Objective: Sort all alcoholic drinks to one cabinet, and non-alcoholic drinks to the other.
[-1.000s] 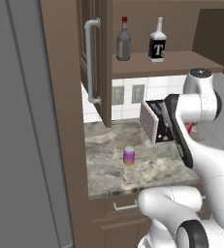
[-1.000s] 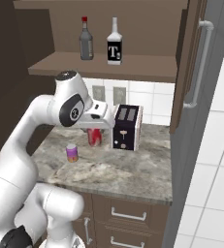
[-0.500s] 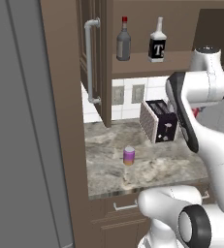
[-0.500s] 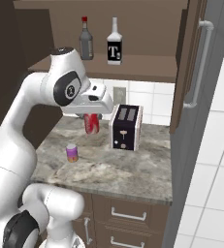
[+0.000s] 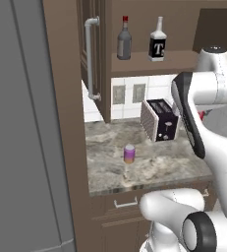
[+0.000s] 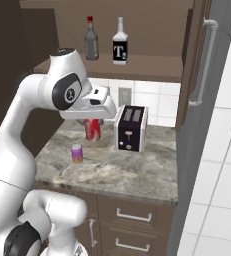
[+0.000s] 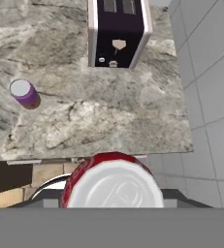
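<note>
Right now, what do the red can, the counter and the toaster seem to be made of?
Red can: likely metal, with a glossy red wall and a silvery top.
Counter: looks like polished stone, mottled grey-beige with veins.
Toaster: probably metal or plastic, with pale silvery sides and a dark front.

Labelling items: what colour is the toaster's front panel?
Black, framed in silver, on the boxy toaster; hand view shows it best.

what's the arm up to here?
The gripper holds the red can, lifted clear above the counter, left of the toaster in the right base view. The purple can stands on the counter. Both bottles, the red-capped grey one and the black-labelled square one, stand side by side on the open cabinet shelf above. So the bottles look sorted, and both cans are not yet put away.
</note>
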